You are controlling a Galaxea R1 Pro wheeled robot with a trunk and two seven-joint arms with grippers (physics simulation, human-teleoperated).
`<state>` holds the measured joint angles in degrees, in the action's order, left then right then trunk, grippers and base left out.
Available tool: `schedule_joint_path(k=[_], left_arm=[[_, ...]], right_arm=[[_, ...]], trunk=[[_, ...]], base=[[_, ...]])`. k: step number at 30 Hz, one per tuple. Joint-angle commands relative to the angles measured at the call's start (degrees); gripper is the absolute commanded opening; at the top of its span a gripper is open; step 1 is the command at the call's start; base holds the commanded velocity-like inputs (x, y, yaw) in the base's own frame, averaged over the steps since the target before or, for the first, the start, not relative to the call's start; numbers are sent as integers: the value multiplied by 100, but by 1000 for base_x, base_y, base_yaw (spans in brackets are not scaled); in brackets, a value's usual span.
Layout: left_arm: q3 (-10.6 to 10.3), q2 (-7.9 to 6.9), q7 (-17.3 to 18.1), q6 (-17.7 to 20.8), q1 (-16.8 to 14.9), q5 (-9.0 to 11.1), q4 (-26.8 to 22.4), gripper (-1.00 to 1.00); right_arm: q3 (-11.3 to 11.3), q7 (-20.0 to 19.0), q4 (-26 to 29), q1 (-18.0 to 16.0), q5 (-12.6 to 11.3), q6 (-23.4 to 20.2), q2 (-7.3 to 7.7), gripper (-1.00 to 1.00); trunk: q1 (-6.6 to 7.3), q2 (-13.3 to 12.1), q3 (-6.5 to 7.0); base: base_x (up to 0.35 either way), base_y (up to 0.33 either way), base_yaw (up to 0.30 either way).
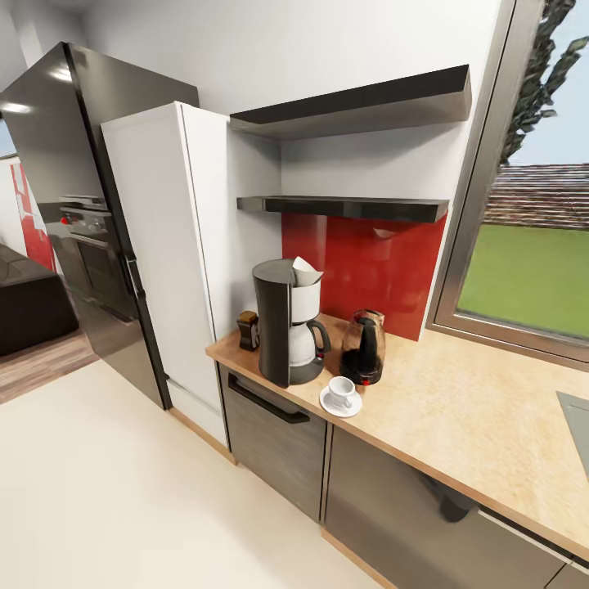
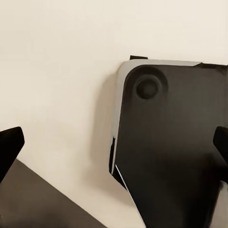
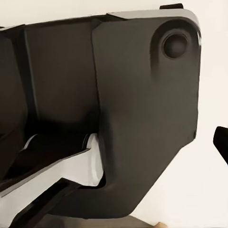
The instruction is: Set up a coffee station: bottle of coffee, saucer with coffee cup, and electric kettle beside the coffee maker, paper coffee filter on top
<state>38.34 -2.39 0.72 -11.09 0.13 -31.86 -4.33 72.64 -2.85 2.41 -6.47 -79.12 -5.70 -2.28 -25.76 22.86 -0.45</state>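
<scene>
On the wooden countertop [image 1: 458, 409] stands the black coffee maker [image 1: 286, 323], with a white paper filter [image 1: 305, 272] sticking out of its top. A small dark bottle of coffee [image 1: 248, 329] sits just left of it, by the white cabinet. Right of the machine is the dark electric kettle [image 1: 364, 347]. In front of the kettle a white cup [image 1: 342, 392] rests on a white saucer [image 1: 329, 406]. My left gripper [image 2: 114, 147] hangs open over the robot's dark base [image 2: 171, 152] and the pale floor. My right gripper [image 3: 114, 142] is open too, its fingertip [image 3: 221, 140] at the picture's edge.
Two dark shelves [image 1: 352, 204] hang above the counter and a red backsplash [image 1: 360, 262]. A tall white cabinet [image 1: 172, 254] and a black fridge [image 1: 74, 204] stand to the left. A window [image 1: 532, 245] is at the right. Pale floor [image 1: 106, 491] spreads before the cabinets.
</scene>
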Motion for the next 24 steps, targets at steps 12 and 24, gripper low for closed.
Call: schedule_joint_path(k=[12,24], left_arm=[[71,27,8,-16,1,-57,9,100],[62,22,8,-16,-2,-57,-3,100]], right_arm=[[-369,-44,-63,-5,181,-53,-140,100],[-6483,-37,-82,-5,7347,-38,-127,100]], trunk=[[-3,6,-5],[-3,6,-5]], base=[[0,0,0],[0,0,0]])
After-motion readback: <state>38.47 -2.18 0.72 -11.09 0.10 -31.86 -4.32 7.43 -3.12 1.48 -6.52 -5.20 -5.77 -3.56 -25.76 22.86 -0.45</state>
